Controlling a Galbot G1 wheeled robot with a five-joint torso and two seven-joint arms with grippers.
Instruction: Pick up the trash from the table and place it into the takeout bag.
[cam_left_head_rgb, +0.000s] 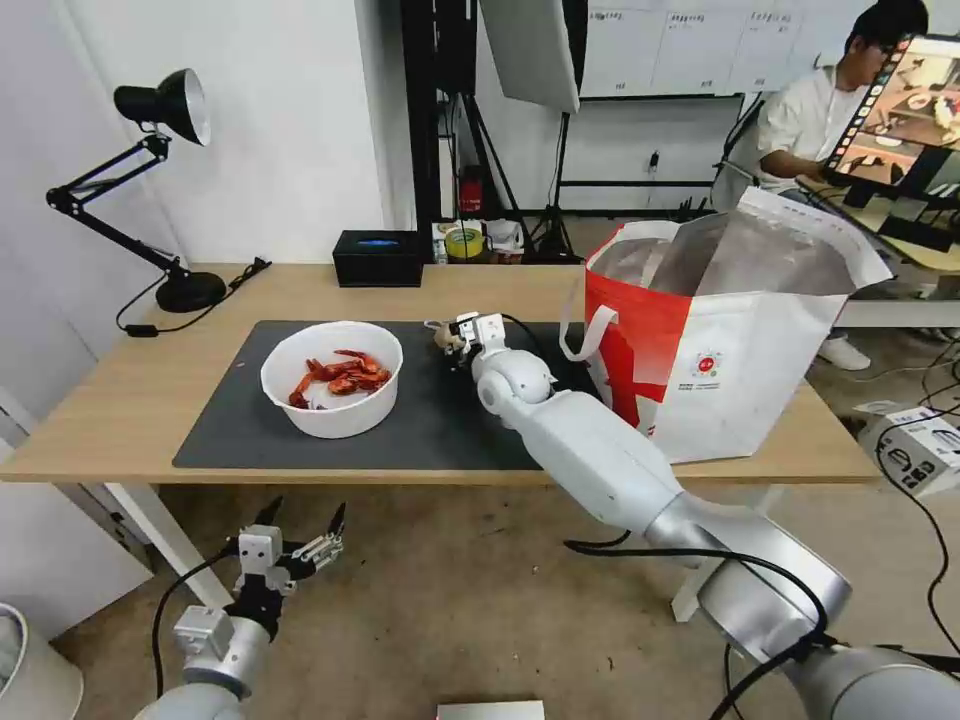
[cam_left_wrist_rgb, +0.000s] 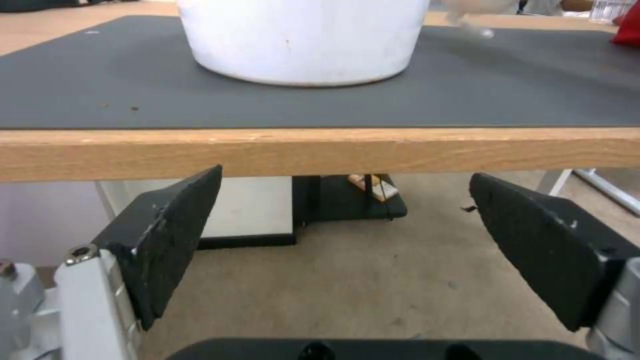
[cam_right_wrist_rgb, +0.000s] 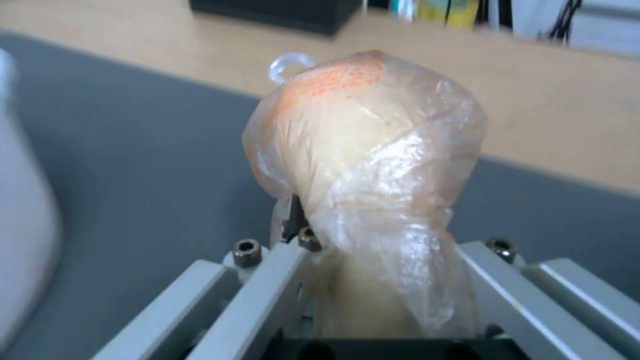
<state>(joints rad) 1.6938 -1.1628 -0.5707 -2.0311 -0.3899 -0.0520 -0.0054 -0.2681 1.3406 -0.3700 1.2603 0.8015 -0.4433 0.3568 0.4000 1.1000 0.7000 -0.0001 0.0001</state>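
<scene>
Beige plastic-wrapped lump (cam_right_wrist_rgb: 373, 165) clamped in right gripper (cam_left_head_rgb: 447, 338) above dark mat (cam_left_head_rgb: 210, 430), beside white bowl (cam_left_head_rgb: 332, 378). Left gripper (cam_left_head_rgb: 300, 520) spread wide below table (cam_left_head_rgb: 100, 420) edge.

Near my table's far left corner stands a black jointed desk lamp (cam_left_head_rgb: 165, 180). A black rectangular tissue box (cam_left_head_rgb: 378, 258) sits along the far edge.

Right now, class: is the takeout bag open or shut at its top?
Open. The takeout bag stands upright on the table, its mouth spread wide, showing silver foil lining.
</scene>
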